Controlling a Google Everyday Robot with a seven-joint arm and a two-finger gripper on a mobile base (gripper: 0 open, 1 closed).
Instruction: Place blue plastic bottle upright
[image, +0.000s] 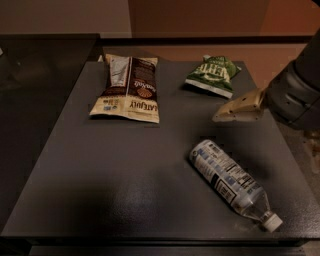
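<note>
The blue plastic bottle lies on its side on the dark table, at the front right. Its white cap points to the front right corner and its base points toward the table's middle. My beige gripper reaches in from the right edge on the grey arm. It points down and hovers over the table behind the bottle, apart from it, between the bottle and the green bag. It holds nothing that I can see.
A brown snack bag lies flat at the back left of the table. A green snack bag lies at the back right, just behind the gripper. The table's front edge runs close to the bottle cap.
</note>
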